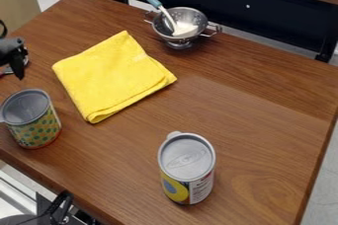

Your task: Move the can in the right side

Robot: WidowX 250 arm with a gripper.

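The gripper (12, 55) is at the left edge of the camera view, partly cut off by the frame, above the table's left part. It is well apart from the can (188, 169), which stands upright near the front of the table, right of centre. The can has a grey lid and a yellow, blue and white label. A second can-like container (34, 125), with a grey top and green dots on yellow, stands just below the gripper in the view.
A folded yellow cloth (112, 76) lies left of centre on the brown table (264, 135). Behind it is a metal colander (188, 20) holding a blue-handled utensil (155, 2). The table's right edge runs down the right side, with a dark panel beyond the back edge.
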